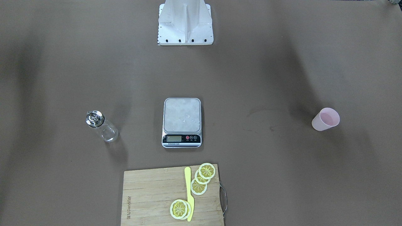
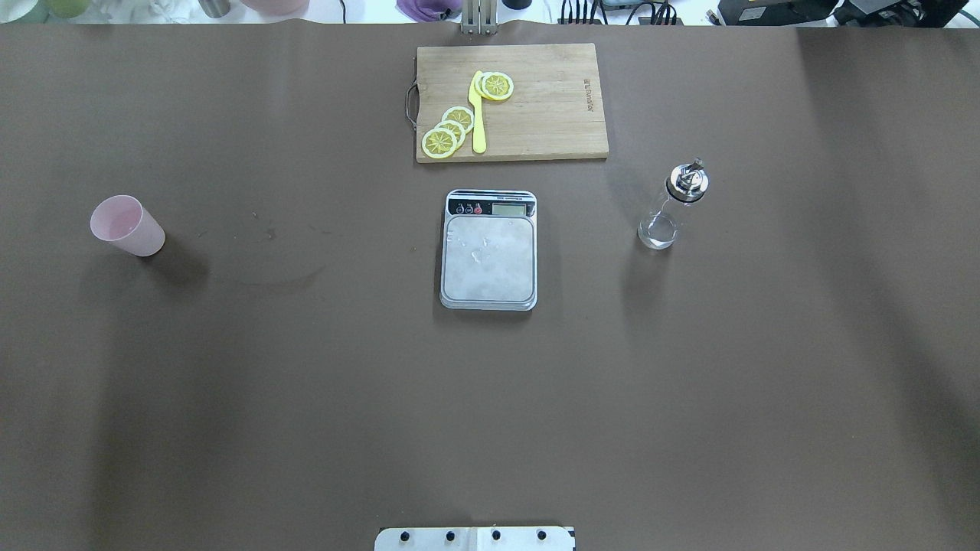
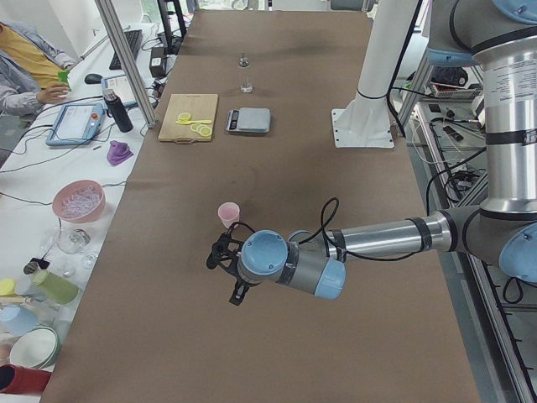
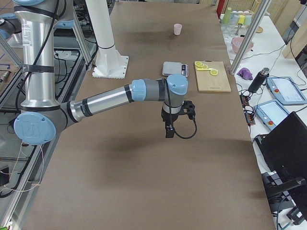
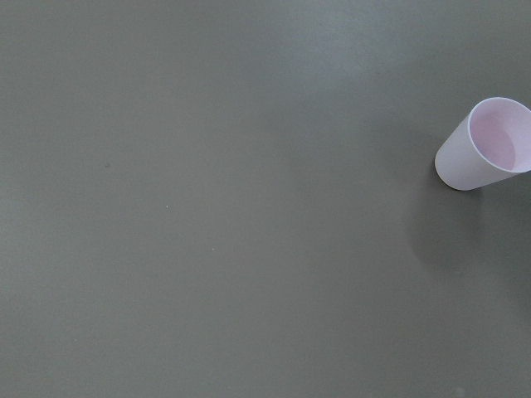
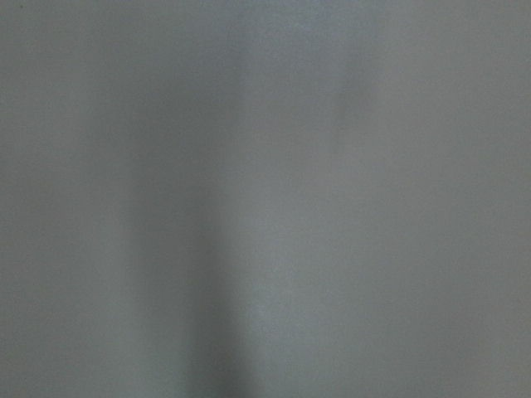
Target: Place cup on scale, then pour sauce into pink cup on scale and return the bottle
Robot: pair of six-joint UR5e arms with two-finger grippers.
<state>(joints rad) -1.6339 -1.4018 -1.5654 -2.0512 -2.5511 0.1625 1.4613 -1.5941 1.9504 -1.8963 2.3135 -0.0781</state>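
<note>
Brown matte table (image 2: 306, 398), flat, with faint scuffs near the middle-left in the overhead view.

Cup (image 2: 126, 226): pale pink smooth plastic, tapered, rim wider than base, no handle. It stands upright and open on the robot's left side of the table, well apart from the scale. Inside looks empty.

Scale (image 2: 488, 256): small rectangle with rounded corners in the table's centre. Brushed silver-grey platform with a few small wet-looking specks and nothing on it. Black front strip with LCD and round buttons faces away from the robot, toward the cutting board.

Bottle (image 2: 670, 210): clear glass cylinder with a shiny chrome dispenser cap, upright on the robot's right side, well apart from the scale. Contents hard to judge through the glass.

Cutting board (image 2: 551, 115): pale wood with plank grain and a metal handle on one short end, just beyond the scale. On it lie flat yellow lemon slices (image 2: 448, 130) with white rims, overlapping, and a slim yellow plastic knife (image 2: 478, 122).

Left gripper (image 3: 226, 264): black, on the near arm in the left side view, well above the table near the cup and not touching it. The fingers stand wide open.

Right gripper (image 4: 177, 115): black, on the near arm in the right side view, over bare table and well apart from the bottle. Fingers are wide open. Its wrist view shows only blurred table.
</note>
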